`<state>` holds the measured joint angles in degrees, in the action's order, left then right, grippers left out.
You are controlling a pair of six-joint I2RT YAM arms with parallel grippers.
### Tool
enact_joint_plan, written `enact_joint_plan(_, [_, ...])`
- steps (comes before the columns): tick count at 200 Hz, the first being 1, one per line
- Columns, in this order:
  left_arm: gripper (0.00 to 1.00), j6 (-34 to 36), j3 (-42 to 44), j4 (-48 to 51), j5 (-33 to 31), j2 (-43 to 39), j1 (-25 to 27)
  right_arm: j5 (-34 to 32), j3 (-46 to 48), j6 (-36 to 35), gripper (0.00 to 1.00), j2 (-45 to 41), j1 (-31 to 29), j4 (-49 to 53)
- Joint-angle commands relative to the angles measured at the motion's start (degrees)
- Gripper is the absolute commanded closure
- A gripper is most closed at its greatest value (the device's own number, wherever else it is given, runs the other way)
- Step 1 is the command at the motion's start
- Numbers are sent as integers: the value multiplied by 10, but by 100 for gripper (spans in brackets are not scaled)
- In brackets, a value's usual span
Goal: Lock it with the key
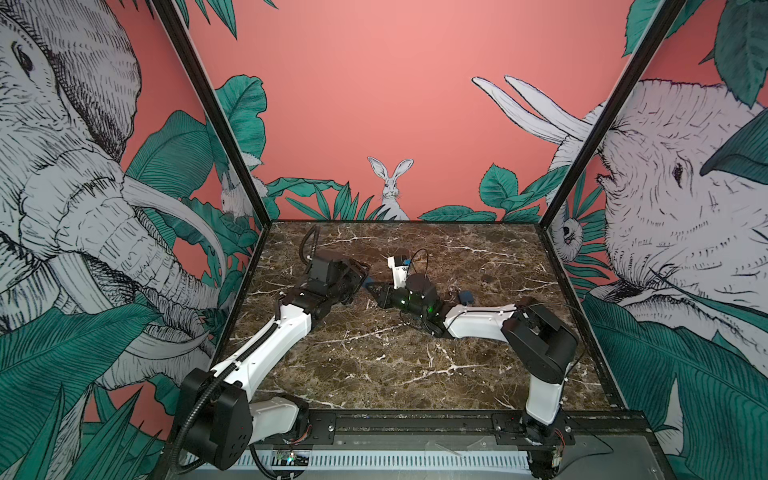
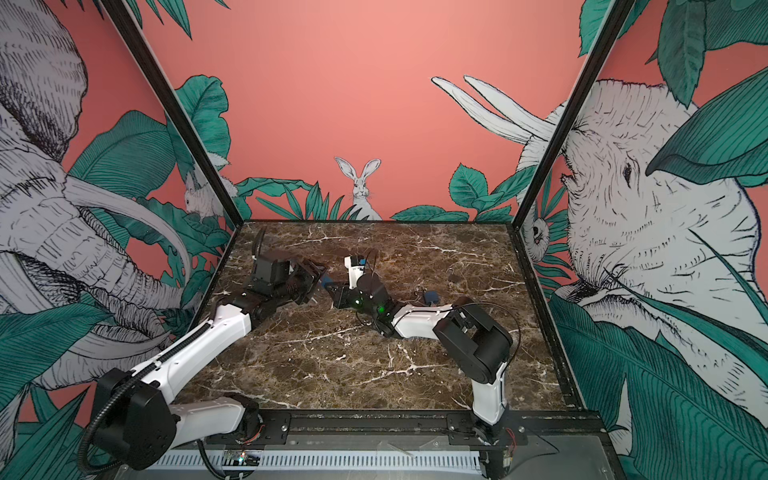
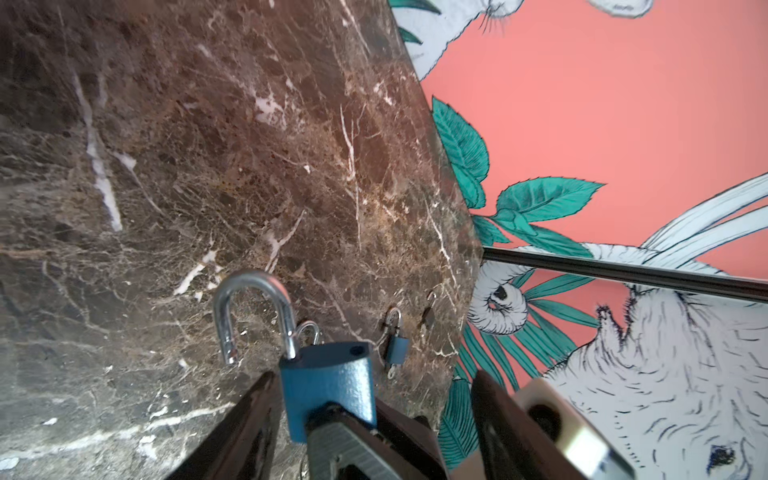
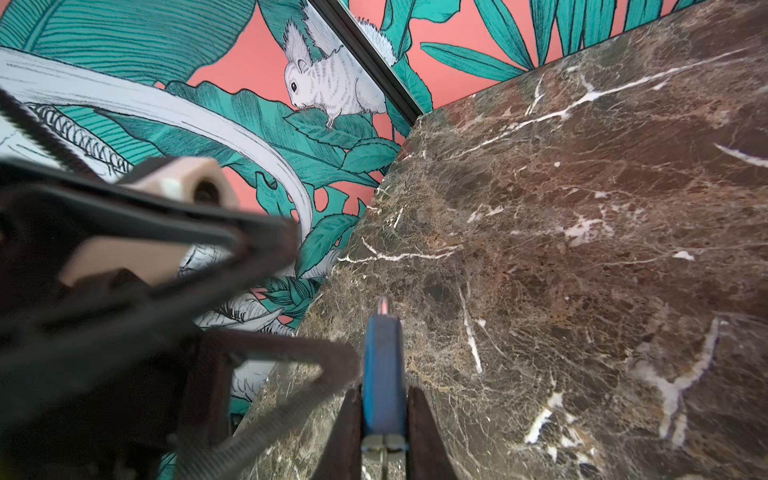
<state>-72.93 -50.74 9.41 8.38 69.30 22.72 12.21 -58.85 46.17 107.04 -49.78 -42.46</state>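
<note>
A blue padlock (image 3: 328,390) with its silver shackle (image 3: 249,303) swung open is held above the marble table (image 1: 374,365). My right gripper (image 4: 384,388) is shut on the padlock (image 4: 382,365), which shows edge-on between its fingers. My left gripper (image 3: 374,374) is open; its fingers (image 3: 257,415) stand wide on either side of the lock body, one close beside it. In both top views the two grippers meet mid-table, with a bit of the blue padlock (image 1: 368,286) (image 2: 326,279) between them. A small metal piece (image 4: 382,442) sits at the lock's base; I cannot tell if it is the key.
A second blue padlock (image 1: 466,296) (image 2: 432,296) (image 3: 397,345) lies on the table behind the right forearm, and a smaller lock (image 1: 484,270) lies further back. Patterned walls close the table on three sides.
</note>
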Motion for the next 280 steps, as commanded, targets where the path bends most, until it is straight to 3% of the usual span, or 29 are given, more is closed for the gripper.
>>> enact_joint_plan(1, [26, 37, 1, 36, -6, -37, -20, 22, -2, -9, 100, -42, 18, -25])
enact_joint_plan(43, [21, 118, 43, 50, 5, -89, -35, 95, 7, 7, 100, -86, 63, 8])
enact_joint_plan(83, [22, 110, 104, 19, 32, -113, -36, 147, 8, 4, 100, -120, 96, 61])
enact_joint_plan(133, [25, 114, 84, -2, 52, -72, -33, 182, 9, 33, 100, -117, 108, 43])
enact_joint_plan(157, [28, 116, 67, -8, 62, -45, -31, 184, 20, 64, 100, -102, 108, -15])
enact_joint_plan(196, [33, 77, 80, -112, 106, -12, -28, 184, 27, 92, 100, -85, 108, -50])
enact_joint_plan(280, [35, 83, 67, -126, 98, 26, -22, 214, 25, 117, 100, -84, 107, -58])
